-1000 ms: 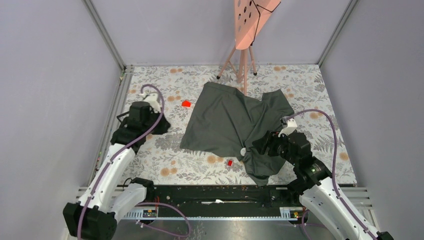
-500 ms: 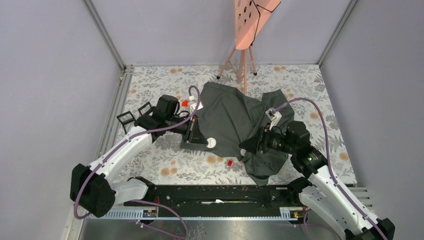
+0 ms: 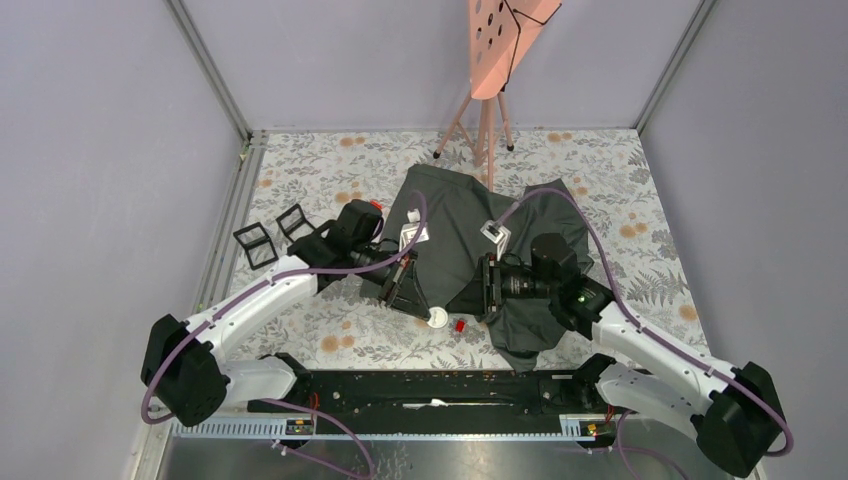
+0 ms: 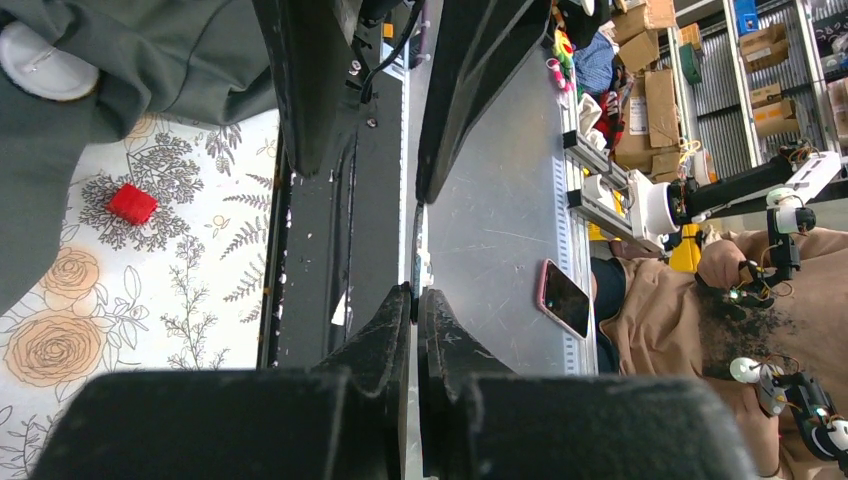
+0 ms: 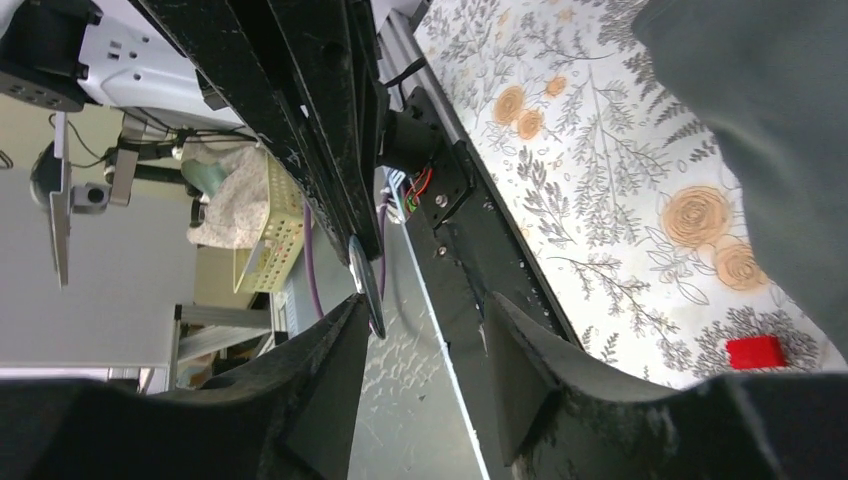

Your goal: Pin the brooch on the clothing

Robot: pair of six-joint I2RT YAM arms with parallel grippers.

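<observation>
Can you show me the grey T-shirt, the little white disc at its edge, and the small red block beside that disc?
Grey T-shirt [image 3: 455,225], top view, middle of the fabric.
White disc [image 4: 40,62], left wrist view, centre of its face.
Red block [image 4: 131,203], left wrist view, centre of its top.

Soft, even, bright light from overhead fills the top view. Shadows on the tabletop [image 3: 330,170] are faint, and nothing glares. In the wrist views the left end effector [image 4: 414,295] and right end effector [image 5: 425,300] look soft at the bottom edge, while the background is sharper and slightly bent by wide lenses.
</observation>
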